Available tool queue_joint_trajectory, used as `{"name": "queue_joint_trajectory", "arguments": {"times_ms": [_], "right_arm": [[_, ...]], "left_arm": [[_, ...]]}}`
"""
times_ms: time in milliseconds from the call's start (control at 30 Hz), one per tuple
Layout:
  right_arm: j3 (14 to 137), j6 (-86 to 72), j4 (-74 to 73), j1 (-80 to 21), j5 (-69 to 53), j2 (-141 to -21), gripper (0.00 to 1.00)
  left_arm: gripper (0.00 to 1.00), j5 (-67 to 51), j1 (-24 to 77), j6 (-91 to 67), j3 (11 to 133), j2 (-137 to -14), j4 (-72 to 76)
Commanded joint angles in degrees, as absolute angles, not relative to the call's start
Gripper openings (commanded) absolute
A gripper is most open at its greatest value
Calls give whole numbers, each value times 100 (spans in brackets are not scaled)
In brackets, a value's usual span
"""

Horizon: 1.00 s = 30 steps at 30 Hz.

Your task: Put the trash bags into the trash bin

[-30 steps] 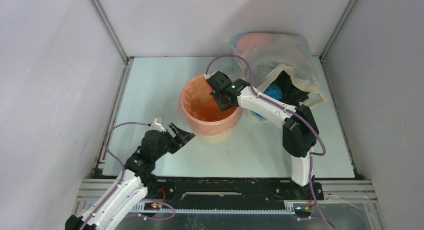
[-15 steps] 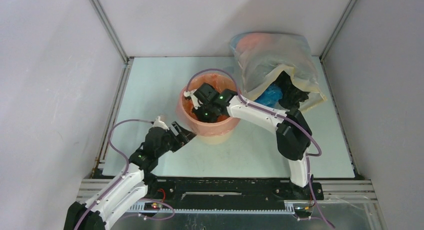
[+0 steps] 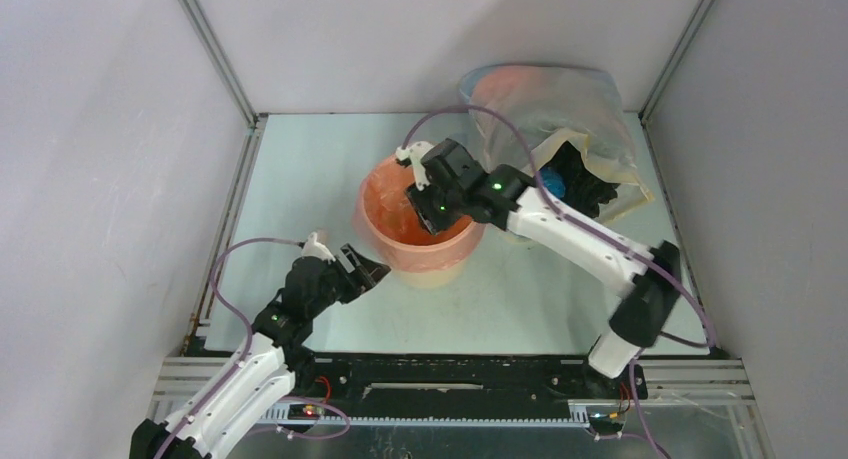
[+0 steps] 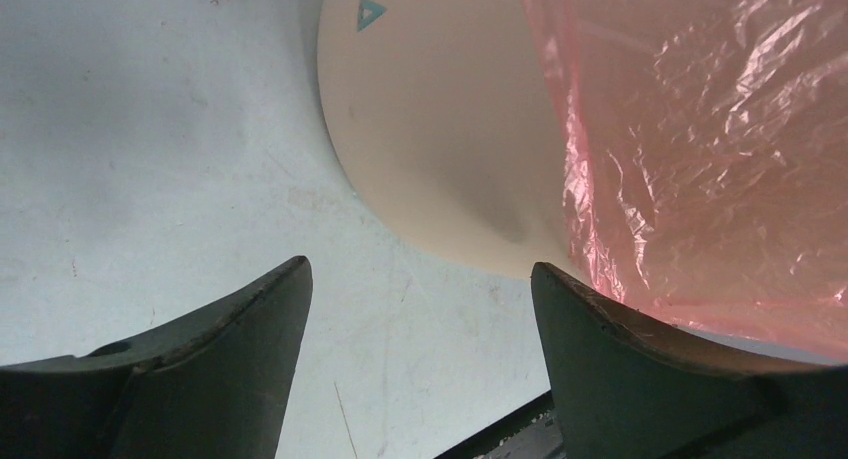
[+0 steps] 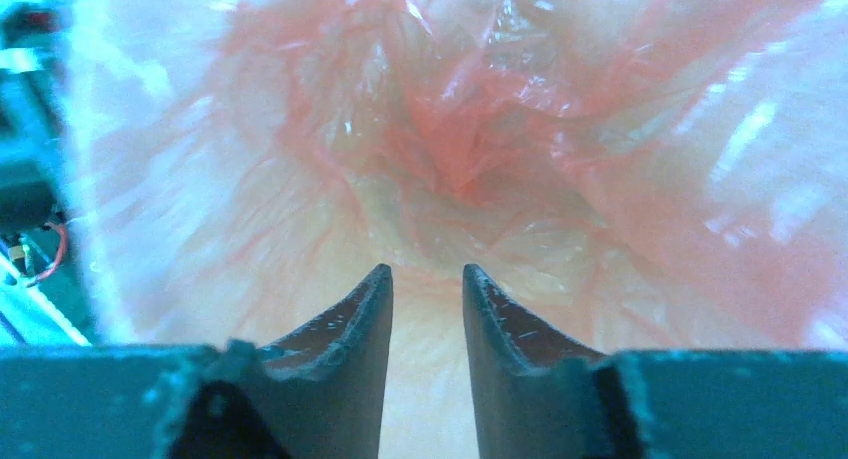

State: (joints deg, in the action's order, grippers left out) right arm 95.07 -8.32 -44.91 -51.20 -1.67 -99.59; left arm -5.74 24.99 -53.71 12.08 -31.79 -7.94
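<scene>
The cream trash bin (image 3: pixel 432 265) stands mid-table, lined with a thin pink trash bag (image 3: pixel 392 217) draped over its rim. My right gripper (image 3: pixel 426 209) points down inside the bin. In the right wrist view its jaws stand a narrow gap apart (image 5: pixel 427 274) with nothing between them, above the crumpled pink bag (image 5: pixel 480 129). My left gripper (image 3: pixel 368 271) is open and empty, low on the table just left of the bin. In the left wrist view its open jaws (image 4: pixel 420 279) face the bin's wall (image 4: pixel 440 129) and the bag's overhang (image 4: pixel 700 129).
A large clear plastic bag (image 3: pixel 545 104) holding orange, blue (image 3: pixel 551 186) and black (image 3: pixel 585 184) items leans at the back right, close behind the bin. Grey walls with metal posts enclose the table on three sides.
My right gripper dipped deep into the bin, then drew back up toward its far right side, and its elbow swung out to the right. The left arm barely moved.
</scene>
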Motion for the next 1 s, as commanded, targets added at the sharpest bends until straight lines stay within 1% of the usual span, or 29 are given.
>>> {"name": "queue_joint_trajectory", "arguments": {"times_ms": [0, 33, 67, 100, 133, 367, 500, 667, 767, 967], "right_arm": [[9291, -675, -4190, -5378, 448, -8816, 42], [9173, -664, -4105, -5434, 585, -8599, 50], [9039, -670, -4013, -5480, 699, -8377, 63], [8861, -654, -3906, -5517, 762, -8139, 95], [8668, -646, -3770, -5542, 813, -7906, 99], [6770, -761, -2674, -5546, 1268, -6082, 100], [5522, -902, -1819, -5546, 1027, -5390, 100], [3765, -1213, -246, -5562, 942, -4757, 100], [3130, -1364, 517, -5572, 1303, -4828, 100], [3041, -1418, 1332, -5790, 1733, -5870, 100]], "left_arm": [[85, -772, 2470, -5042, 1410, -3095, -808], [86, -834, 2470, -4991, 1411, -3110, -782], [86, -892, 2470, -4919, 1415, -3125, -762], [87, -931, 2470, -4850, 1415, -3142, -761], [88, -939, 2470, -4793, 1423, -3147, -769], [91, -956, 2470, -4679, 1367, -3033, -766], [93, -1042, 2478, -4600, 1247, -2871, -620], [94, -1046, 2471, -4627, 999, -2655, -379], [94, -1015, 2478, -4619, 920, -2611, -257], [94, -758, 2471, -4538, 871, -2868, -53]]}}
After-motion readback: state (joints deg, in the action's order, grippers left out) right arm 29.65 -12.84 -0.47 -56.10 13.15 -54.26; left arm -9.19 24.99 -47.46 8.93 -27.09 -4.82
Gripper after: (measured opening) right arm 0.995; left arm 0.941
